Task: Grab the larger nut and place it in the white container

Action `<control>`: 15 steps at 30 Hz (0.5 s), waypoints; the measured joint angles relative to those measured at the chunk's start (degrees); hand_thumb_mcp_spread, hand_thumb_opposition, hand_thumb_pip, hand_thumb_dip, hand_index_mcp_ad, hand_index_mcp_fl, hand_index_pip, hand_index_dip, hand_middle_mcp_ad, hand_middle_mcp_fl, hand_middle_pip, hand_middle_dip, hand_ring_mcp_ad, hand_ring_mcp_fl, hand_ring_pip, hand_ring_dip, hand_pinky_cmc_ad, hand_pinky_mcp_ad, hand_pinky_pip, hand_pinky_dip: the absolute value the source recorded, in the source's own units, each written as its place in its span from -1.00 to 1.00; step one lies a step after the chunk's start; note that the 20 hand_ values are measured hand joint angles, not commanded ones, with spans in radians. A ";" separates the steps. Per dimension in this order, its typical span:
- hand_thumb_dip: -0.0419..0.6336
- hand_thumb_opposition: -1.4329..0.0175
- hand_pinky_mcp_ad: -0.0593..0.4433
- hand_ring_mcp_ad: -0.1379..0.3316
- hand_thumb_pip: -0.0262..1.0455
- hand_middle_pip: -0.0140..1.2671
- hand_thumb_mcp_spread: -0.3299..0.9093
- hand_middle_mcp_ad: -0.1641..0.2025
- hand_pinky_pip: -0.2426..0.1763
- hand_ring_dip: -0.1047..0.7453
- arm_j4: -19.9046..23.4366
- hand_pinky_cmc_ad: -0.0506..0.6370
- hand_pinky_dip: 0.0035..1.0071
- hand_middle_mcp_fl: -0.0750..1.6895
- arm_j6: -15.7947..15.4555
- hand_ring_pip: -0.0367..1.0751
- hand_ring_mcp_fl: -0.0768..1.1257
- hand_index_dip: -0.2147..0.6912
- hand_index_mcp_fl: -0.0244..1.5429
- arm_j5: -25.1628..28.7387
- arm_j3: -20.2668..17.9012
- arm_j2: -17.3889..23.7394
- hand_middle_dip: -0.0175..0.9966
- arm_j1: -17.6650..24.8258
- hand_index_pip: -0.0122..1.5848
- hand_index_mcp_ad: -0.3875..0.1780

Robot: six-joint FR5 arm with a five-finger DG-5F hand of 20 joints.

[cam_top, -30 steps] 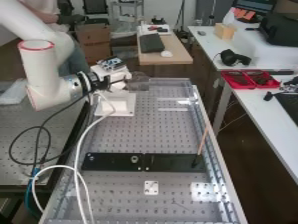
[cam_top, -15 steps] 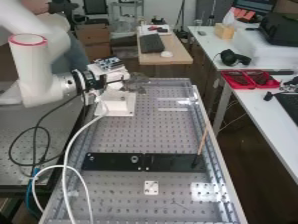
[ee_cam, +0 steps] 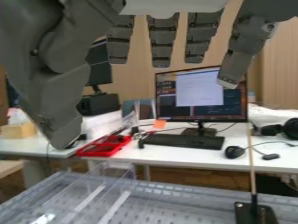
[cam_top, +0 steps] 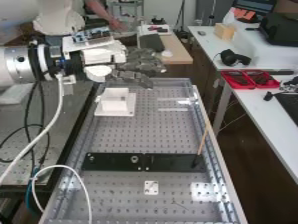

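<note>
Hand (cam_top: 143,65) held open over the far end of the perforated bench (cam_top: 126,135), beyond and well above the white container (cam_top: 116,104). In the wrist view, fingers (ee_cam: 161,42) straight and slightly spread, with thumb (ee_cam: 50,85) set well apart; nothing pinched between. Over at the flat black bar (cam_top: 110,164), smaller nut (cam_top: 91,157) and larger nut in place, near a thin wooden stick (cam_top: 203,140) upright at a slant.

As for the larger nut: still on the flat black bar, near its middle.

Probably before the grasp, then, with grabbing and placing both still to do, and now at the stage of approaching. Next, calls for little: keep fingers loose and straight, stay high over the container's walls, move toward the black bar without brushing the container or dragging the white cable (cam_top: 46,127) across it. Need to go to the bar for the larger nut.
</note>
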 joint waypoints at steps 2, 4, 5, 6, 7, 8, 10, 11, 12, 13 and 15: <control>-0.40 -0.16 0.49 0.26 0.26 -0.79 -0.20 0.26 -0.34 -0.35 -0.05 0.24 0.28 -0.91 0.78 -0.79 -0.87 -0.64 -0.97 4.57 0.49 1.28 -0.46 -0.33 -0.74 -0.22; -0.40 -0.14 0.54 0.32 0.26 -0.79 -0.23 0.28 -0.34 -0.36 -0.19 0.25 0.28 -0.90 0.39 -0.79 -0.88 -0.64 -0.92 8.21 0.77 2.14 -0.46 -0.29 -0.76 -0.22; -0.44 -0.14 0.54 0.34 0.26 -0.79 -0.22 0.26 -0.34 -0.35 -0.37 0.26 0.28 -0.91 -0.06 -0.79 -0.88 -0.64 -0.92 10.90 0.98 2.74 -0.46 -0.13 -0.78 -0.21; -0.46 -0.14 0.53 0.34 0.26 -0.79 -0.25 0.28 -0.36 -0.35 -0.44 0.26 0.28 -0.90 -0.21 -0.79 -0.88 -0.64 -0.92 12.11 1.07 2.99 -0.46 -0.04 -0.78 -0.17; -0.50 -0.14 0.57 0.35 0.26 -0.79 -0.25 0.29 -0.36 -0.35 -0.59 0.25 0.28 -0.90 -0.36 -0.79 -0.87 -0.64 -0.92 14.61 1.22 3.46 -0.46 0.22 -0.80 -0.17; -0.50 -0.14 0.61 0.35 0.26 -0.79 -0.28 0.29 -0.36 -0.35 -0.80 0.29 0.28 -0.90 -0.41 -0.79 -0.87 -0.64 -0.92 17.07 1.35 3.88 -0.46 0.51 -0.80 -0.17; -0.50 -0.14 0.61 0.34 0.26 -0.79 -0.28 0.29 -0.34 -0.35 -1.39 0.30 0.28 -0.90 -0.60 -0.79 -0.87 -0.64 -0.92 20.42 1.60 4.30 -0.46 1.01 -0.81 -0.17; -0.50 -0.14 0.60 0.34 0.26 -0.79 -0.28 0.30 -0.34 -0.35 -1.95 0.30 0.28 -0.91 -0.78 -0.78 -0.87 -0.64 -0.92 22.52 1.77 4.46 -0.46 1.37 -0.81 -0.17; -0.50 -0.15 0.62 0.34 0.26 -0.79 -0.30 0.30 -0.34 -0.35 -2.20 0.30 0.27 -0.91 -0.86 -0.79 -0.87 -0.66 -0.92 23.44 1.85 4.51 -0.47 1.53 -0.82 -0.17; -0.50 -0.16 0.62 0.34 0.26 -0.79 -0.30 0.30 -0.34 -0.35 -2.84 0.29 0.26 -0.91 -0.97 -0.79 -0.87 -0.65 -0.92 25.60 2.01 4.59 -0.46 1.92 -0.81 -0.17; -0.55 -0.17 0.60 0.39 0.26 -0.78 -0.32 0.30 -0.34 -0.35 -3.73 0.32 0.23 -0.91 -1.05 -0.78 -0.88 -0.67 -0.92 28.36 2.22 4.58 -0.46 2.45 -0.81 -0.14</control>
